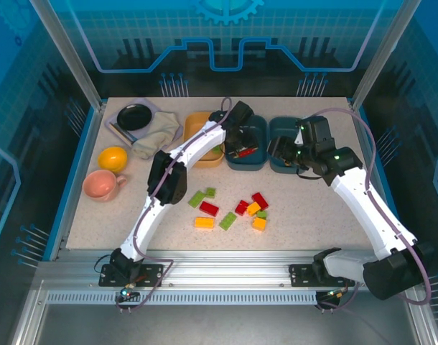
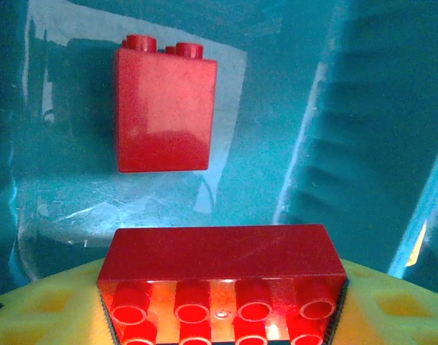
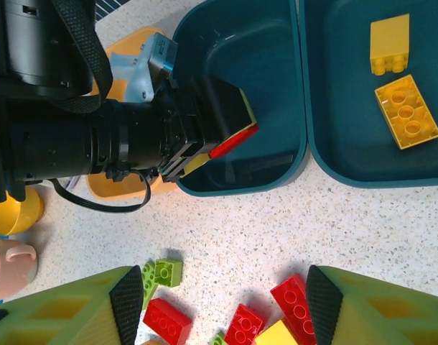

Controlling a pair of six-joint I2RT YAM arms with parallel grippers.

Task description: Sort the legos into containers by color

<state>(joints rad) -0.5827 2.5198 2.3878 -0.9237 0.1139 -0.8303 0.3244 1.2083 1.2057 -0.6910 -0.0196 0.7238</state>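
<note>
My left gripper [image 1: 240,148] hangs over the middle teal tray [image 1: 256,164], shut on a red lego [image 2: 219,273], also seen as the red lego [image 3: 233,141] from the right wrist. Below it another red lego [image 2: 165,108] lies on the tray floor. My right gripper [image 1: 278,152] is at the left edge of the right teal tray [image 1: 278,123], open, with nothing between its fingers [image 3: 129,291]. That tray [image 3: 362,154] holds two yellow legos [image 3: 408,111]. The yellow-orange tray [image 1: 196,128] holds a green lego [image 1: 217,149]. Several loose red, green and yellow-orange legos [image 1: 233,210] lie mid-table.
At the back left stand a black dish [image 1: 135,116] and a crumpled cloth [image 1: 158,133]. A yellow bowl [image 1: 113,158] and a pink cup [image 1: 103,185] sit along the left side. The left arm reaches across the yellow-orange tray.
</note>
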